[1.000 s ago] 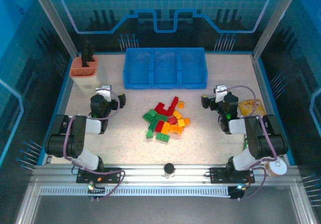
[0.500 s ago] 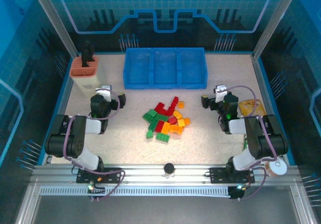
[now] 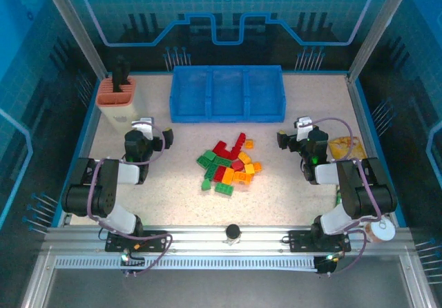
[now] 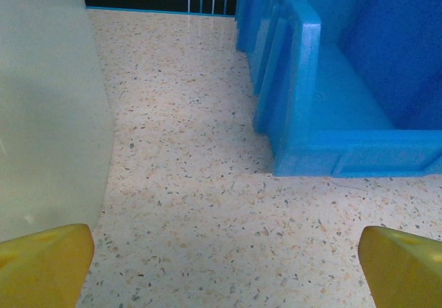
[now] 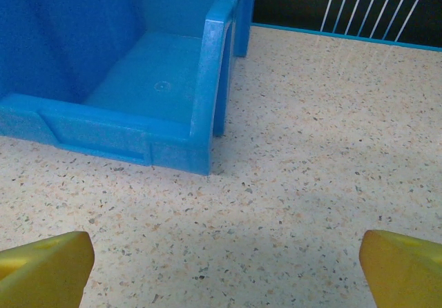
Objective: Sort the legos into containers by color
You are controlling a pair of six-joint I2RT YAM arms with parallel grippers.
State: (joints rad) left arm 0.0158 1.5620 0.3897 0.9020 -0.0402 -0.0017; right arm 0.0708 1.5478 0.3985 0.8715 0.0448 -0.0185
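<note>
Legos (image 3: 228, 166): one loose heap of red, green and orange/yellow bricks on the speckled table (image 3: 166, 190), about mid-table. The reds sit toward the far side of the heap, the greens on its left, the orange and yellow on its right. All lie on the table, short of the tray.

Blue tray (image 3: 228, 117): at the far edge, centred, with three compartments side by side. The heap is only a small gap from its near wall.

Left gripper (image 3: 153, 139): left of the heap, with open table between them, pointing toward the far edge. On the left wrist camera the yellow fingertips (image 4: 43, 265) sit at opposite bottom corners, spread wide, with bare speckled table between them and nothing held. The tray's left end wall (image 4: 304, 80) is ahead on the right. A pale cream wall fills the left of that view.

Right gripper (image 3: 295, 135): right of the heap, likewise apart from it, pointing toward the far edge. On the right wrist camera the fingertips (image 5: 43, 270) are spread just as wide and hold nothing. The tray's right-hand compartment (image 5: 148, 73) is ahead on the left.

Orange-and-cream holder (image 3: 116, 101) with black tools (image 3: 121, 70): far left corner. Yellow packet (image 3: 343, 146): near the right edge, beside the right arm.
</note>
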